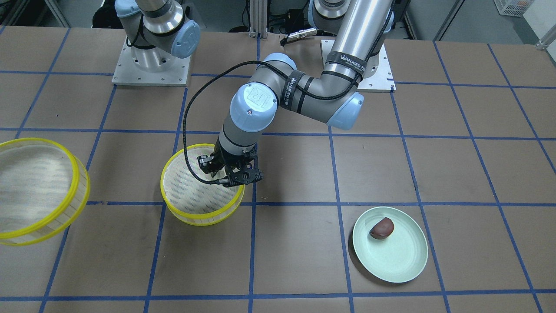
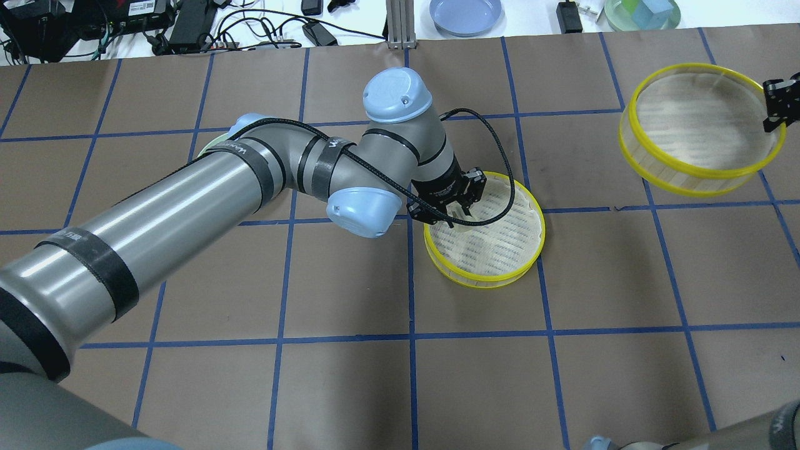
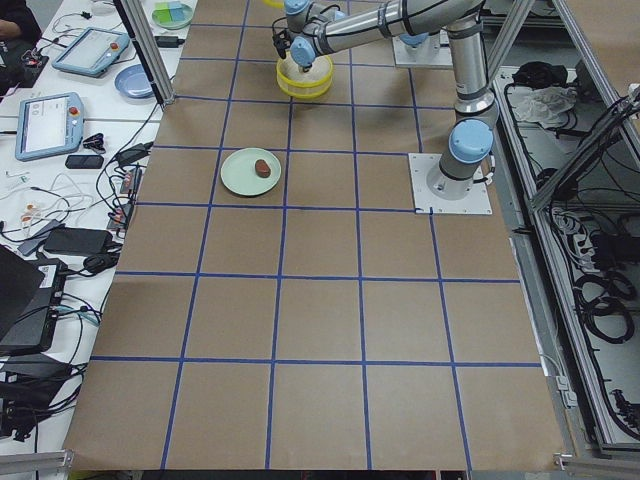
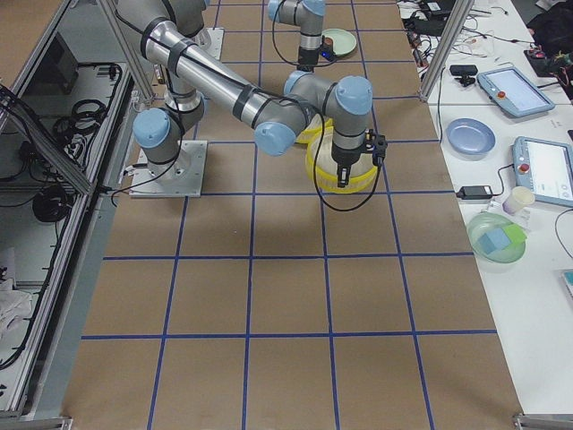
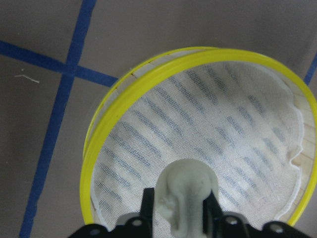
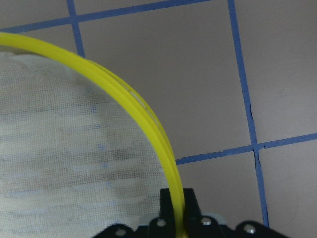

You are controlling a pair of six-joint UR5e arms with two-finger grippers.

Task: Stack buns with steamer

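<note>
My left gripper (image 2: 459, 217) is down inside a yellow-rimmed steamer tray (image 2: 500, 275) at the table's middle. In the left wrist view it (image 5: 181, 210) is shut on the cream-white bun (image 5: 185, 191), just above the tray's white floor (image 5: 223, 124). My right gripper (image 2: 775, 106) is shut on the rim of the second steamer tray (image 2: 694, 175) and holds it tilted above the table; the right wrist view shows its fingers (image 6: 171, 203) clamping the yellow rim (image 6: 124, 89). The dark reddish-brown bun (image 1: 382, 228) lies on the pale green plate (image 1: 391, 261).
The two arm bases (image 1: 152, 61) stand at the robot's edge of the table. A blue plate (image 2: 465, 14), a clear bowl with coloured blocks (image 2: 644, 12) and cables lie on the white bench beyond the far edge. The left arm's forearm (image 2: 187, 200) spans the table's left half.
</note>
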